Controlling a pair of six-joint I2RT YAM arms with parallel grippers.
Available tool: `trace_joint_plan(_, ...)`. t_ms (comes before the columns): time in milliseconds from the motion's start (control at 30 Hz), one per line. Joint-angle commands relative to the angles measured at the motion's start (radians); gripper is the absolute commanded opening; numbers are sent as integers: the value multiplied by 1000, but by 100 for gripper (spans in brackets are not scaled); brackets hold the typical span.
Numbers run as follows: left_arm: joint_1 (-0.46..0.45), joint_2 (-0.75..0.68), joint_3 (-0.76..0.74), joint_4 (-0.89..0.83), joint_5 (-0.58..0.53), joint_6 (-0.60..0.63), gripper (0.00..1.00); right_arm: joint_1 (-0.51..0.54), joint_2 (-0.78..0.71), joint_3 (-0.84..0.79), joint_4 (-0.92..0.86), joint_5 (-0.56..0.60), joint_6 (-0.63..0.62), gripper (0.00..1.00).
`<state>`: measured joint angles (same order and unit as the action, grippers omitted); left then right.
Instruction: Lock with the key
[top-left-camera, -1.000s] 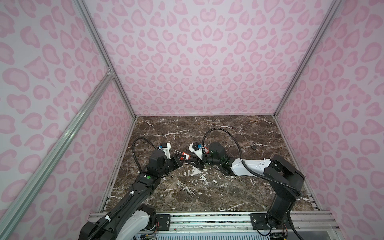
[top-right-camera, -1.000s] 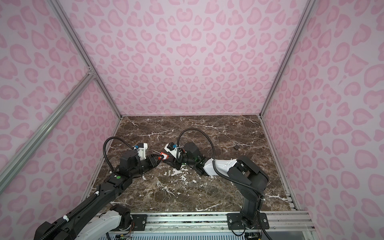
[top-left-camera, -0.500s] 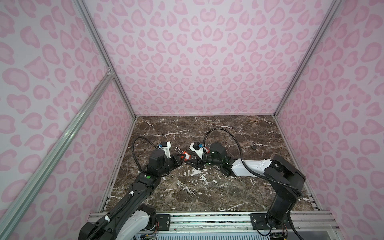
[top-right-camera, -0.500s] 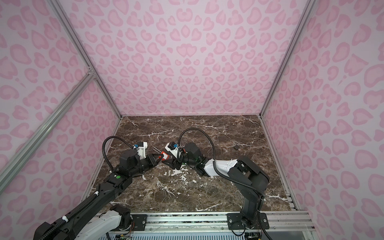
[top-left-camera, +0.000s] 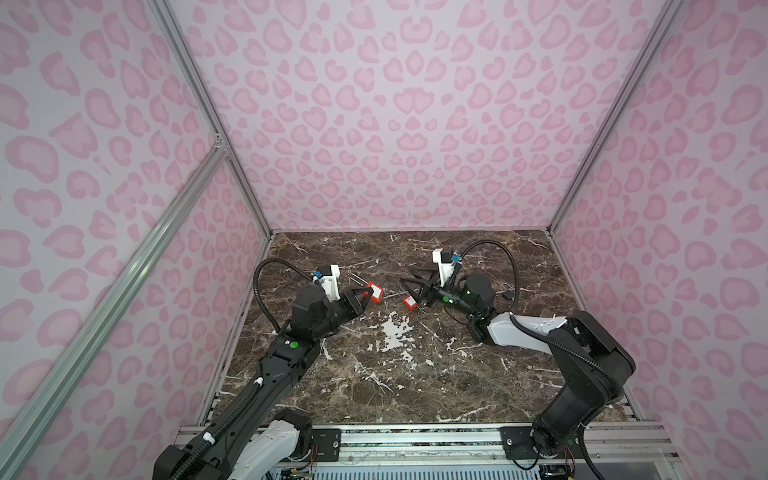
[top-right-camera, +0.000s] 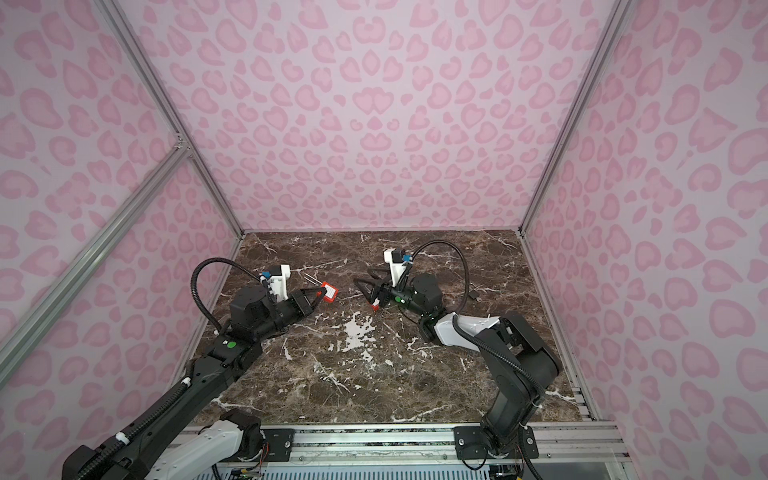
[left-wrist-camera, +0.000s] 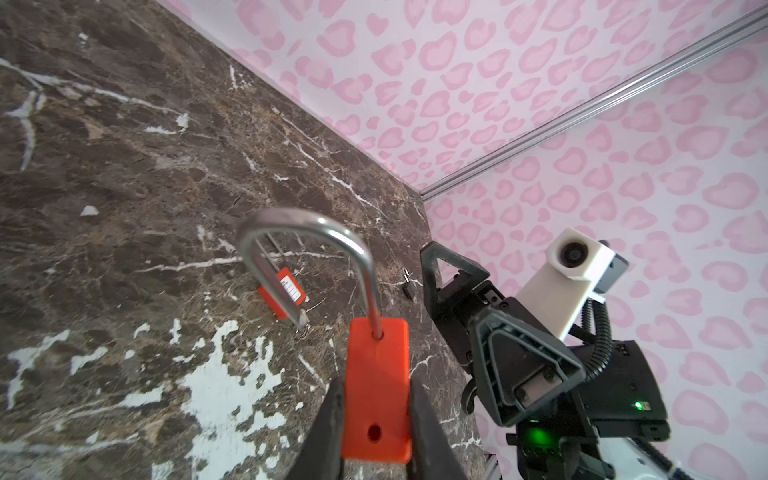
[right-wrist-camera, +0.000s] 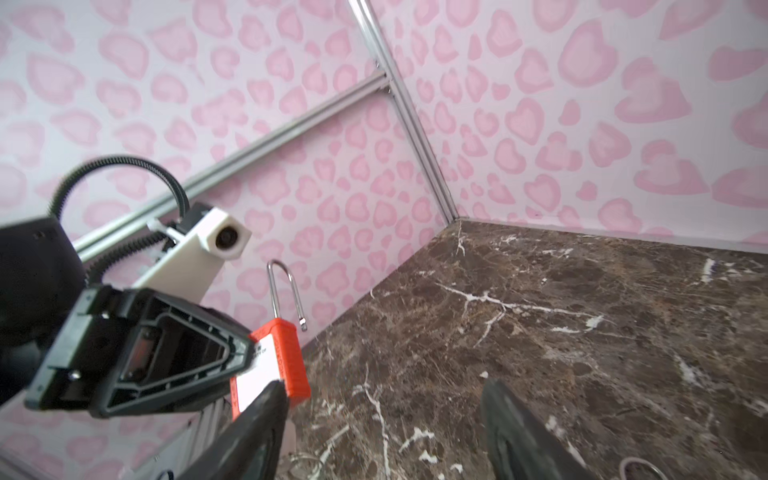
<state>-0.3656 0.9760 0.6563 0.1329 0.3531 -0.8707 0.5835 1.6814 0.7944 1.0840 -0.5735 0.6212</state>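
Note:
My left gripper (left-wrist-camera: 376, 386) is shut on the body of a red padlock (left-wrist-camera: 379, 365), held above the table. Its silver shackle (left-wrist-camera: 309, 226) stands open, one leg out of the body. In both top views the held padlock (top-left-camera: 375, 292) (top-right-camera: 328, 292) is left of centre. My right gripper (right-wrist-camera: 384, 388) is open and empty, facing the left one a short way off (top-left-camera: 415, 286). A second red padlock (top-left-camera: 410, 302) (left-wrist-camera: 286, 293) lies on the table under the right fingers. A small dark key (top-left-camera: 505, 291) (top-right-camera: 474, 296) lies on the table right of the right wrist.
The brown marble table (top-left-camera: 395, 374) is boxed in by pink patterned walls (top-left-camera: 395, 124) at the back and both sides. A metal rail (top-left-camera: 415, 440) runs along the front edge. The right arm's cable (top-left-camera: 490, 249) loops above its wrist.
The right jaws have spread wide and that gripper has drawn back to the right, leaving a gap between the arms. The left gripper keeps its hold on the padlock.

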Motion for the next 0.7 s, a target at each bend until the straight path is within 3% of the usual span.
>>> trace_joint_plan(0, 2, 33, 47, 153, 57, -24, 4, -18, -25, 27, 36, -6, 252, 75)
trace_joint_plan(200, 2, 109, 119, 305, 107, -73, 4, -17, -72, 89, -126, -41, 350, 76)
trace_joint_plan(500, 0, 237, 167, 522, 196, -205, 4, -15, 41, 80, 291, -73, 670, 75)
trace_joint_plan(667, 0, 257, 146, 603, 203, -249, 4, -1, 72, 104, 334, -91, 715, 75)
